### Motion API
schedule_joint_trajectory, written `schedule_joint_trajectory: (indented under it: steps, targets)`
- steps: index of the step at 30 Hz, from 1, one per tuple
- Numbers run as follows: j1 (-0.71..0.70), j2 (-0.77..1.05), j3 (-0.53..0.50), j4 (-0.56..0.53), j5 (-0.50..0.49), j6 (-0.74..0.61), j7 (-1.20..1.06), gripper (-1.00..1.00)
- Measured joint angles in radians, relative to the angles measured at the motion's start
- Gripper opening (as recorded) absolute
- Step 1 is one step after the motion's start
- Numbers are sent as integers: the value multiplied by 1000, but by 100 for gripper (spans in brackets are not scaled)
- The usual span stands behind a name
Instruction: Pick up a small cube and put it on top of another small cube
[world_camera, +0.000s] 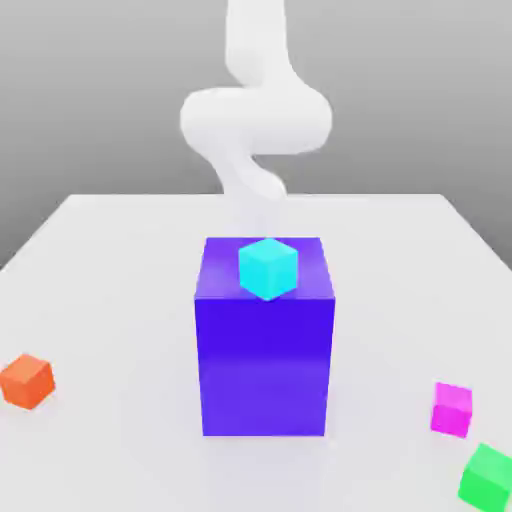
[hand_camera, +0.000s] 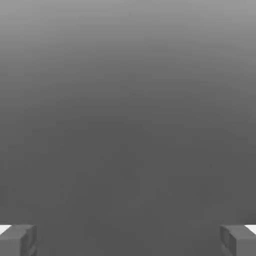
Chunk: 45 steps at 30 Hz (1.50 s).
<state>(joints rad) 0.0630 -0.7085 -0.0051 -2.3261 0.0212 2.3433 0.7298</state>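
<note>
A small cyan cube (world_camera: 268, 267) rests on top of a tall blue block (world_camera: 264, 350) in the middle of the white table. An orange cube (world_camera: 27, 381) lies near the front at the exterior view's left. A magenta cube (world_camera: 452, 409) and a green cube (world_camera: 487, 476) lie at the front on the exterior view's right. My white arm (world_camera: 256, 115) rises behind the blue block. In the hand view my gripper (hand_camera: 128, 241) is open, its two grey fingertips (hand_camera: 17, 240) far apart, with nothing between them and plain grey background ahead.
The white table (world_camera: 120, 260) stretches around the blue block, which stands as a tall obstacle at its centre. The table's far edge runs just behind the block, below the arm.
</note>
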Motion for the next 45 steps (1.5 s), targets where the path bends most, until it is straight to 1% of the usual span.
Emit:
schedule_joint_trajectory:
  steps: [6, 10, 16, 20, 23, 26, 29, 30, 37, 42, 43, 45]
  targets:
    - [137, 224, 11, -64, 56, 105, -175, 0]
    - [213, 370, 35, -105, 84, 173, -282, 0]
    - [304, 587, 95, -167, 88, 277, -415, 0]
    - [386, 731, 132, -210, 38, 348, -467, 0]
    - [423, 839, 135, -241, -36, 401, -479, 0]
    - [456, 947, 118, -245, -103, 470, -462, 0]
    - [485, 1056, 85, -226, -137, 555, -441, 0]
    - [493, 1087, 76, -220, -143, 579, -436, -100]
    - [493, 1092, 75, -219, -147, 582, -433, -100]
    - [464, 935, 116, -251, -98, 457, -470, -100]
    - [456, 916, 120, -241, -88, 429, -489, -100]
    - [435, 921, 123, -182, -81, 375, -548, -100]
